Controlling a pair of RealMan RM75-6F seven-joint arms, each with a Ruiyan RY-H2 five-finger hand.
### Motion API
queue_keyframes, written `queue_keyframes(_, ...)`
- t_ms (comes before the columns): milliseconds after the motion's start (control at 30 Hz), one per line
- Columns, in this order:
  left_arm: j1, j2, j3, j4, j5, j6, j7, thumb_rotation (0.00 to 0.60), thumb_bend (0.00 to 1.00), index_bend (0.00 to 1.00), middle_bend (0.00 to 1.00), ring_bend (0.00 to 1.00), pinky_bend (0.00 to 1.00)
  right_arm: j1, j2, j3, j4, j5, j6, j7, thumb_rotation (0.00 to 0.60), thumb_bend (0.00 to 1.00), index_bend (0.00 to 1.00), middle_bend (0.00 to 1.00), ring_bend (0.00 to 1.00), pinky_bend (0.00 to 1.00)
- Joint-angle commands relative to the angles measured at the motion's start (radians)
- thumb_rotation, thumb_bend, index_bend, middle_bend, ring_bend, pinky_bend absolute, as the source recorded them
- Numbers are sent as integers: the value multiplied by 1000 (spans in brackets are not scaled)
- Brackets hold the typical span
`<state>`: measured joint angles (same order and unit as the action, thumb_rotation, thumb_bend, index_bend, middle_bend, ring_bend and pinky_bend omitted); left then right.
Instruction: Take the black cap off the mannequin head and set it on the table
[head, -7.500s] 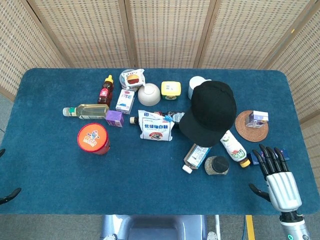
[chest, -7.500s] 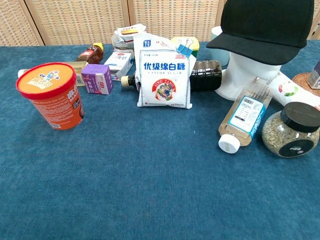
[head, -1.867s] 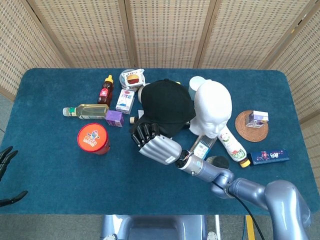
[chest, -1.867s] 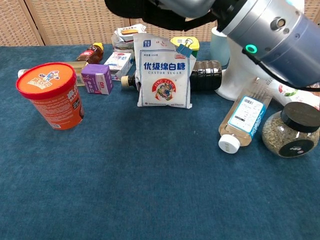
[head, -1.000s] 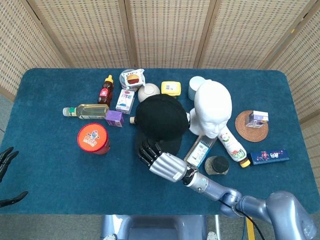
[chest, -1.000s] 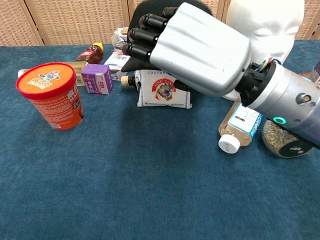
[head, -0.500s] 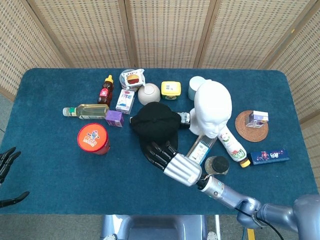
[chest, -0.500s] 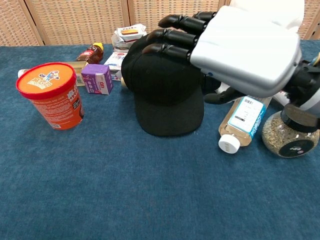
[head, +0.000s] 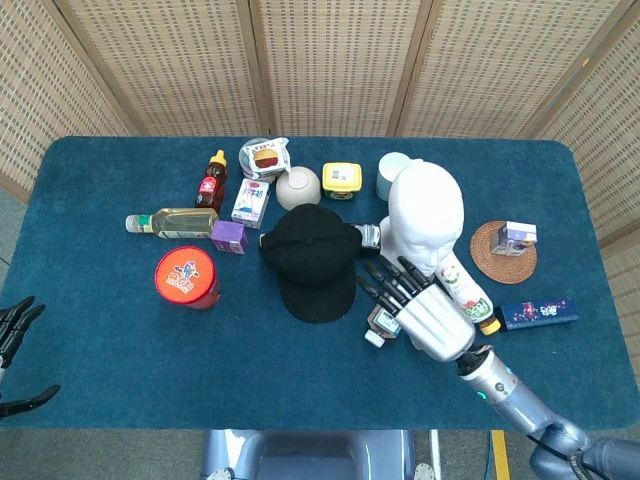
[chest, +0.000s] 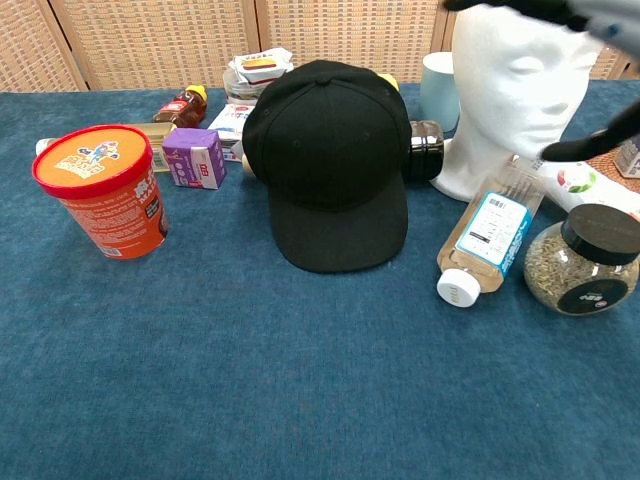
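The black cap (head: 312, 262) lies on the white sugar bag at the centre of the blue table, its brim toward the front edge; nothing holds it. In the chest view the cap (chest: 330, 150) covers what stands behind it. The white mannequin head (head: 425, 215) stands bare just right of the cap, also bare in the chest view (chest: 515, 90). My right hand (head: 420, 305) hovers right of the cap, fingers spread, holding nothing; its thumb (chest: 590, 140) shows at the right edge. My left hand (head: 15, 340) is at the lower left edge, fingers apart, empty.
An orange tub (head: 186, 276) and purple box (head: 229, 236) stand left of the cap. A clear bottle (chest: 488, 240) and a black-lidded jar (chest: 585, 262) lie under my right hand. A woven coaster (head: 504, 255) and a blue packet (head: 540, 311) are at the right.
My right hand carried the cap off the mannequin head, set it down, let go and drew away to the right. The cap stays on the sugar bag.
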<state>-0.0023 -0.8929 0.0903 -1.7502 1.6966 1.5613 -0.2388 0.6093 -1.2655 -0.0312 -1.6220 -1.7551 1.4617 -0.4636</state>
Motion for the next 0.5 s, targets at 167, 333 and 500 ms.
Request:
queue_keyframes(167,5,-5,9,4,18,6,12,600,117,0,0,0,0,-105,86,-9,-20,39,72,165,600,0,102,60,59,181)
queue_keyframes(333,9,-9,14,9,32,14,18,600,116,0,0,0,0,-183,107,-20,-3,48,138,259,600,0,141,69,59,176)
queue_keyframes(500,10,-11,20,13,44,16,26,600,115,0,0,0,0,-254,113,-34,6,81,161,301,600,0,138,67,54,144)
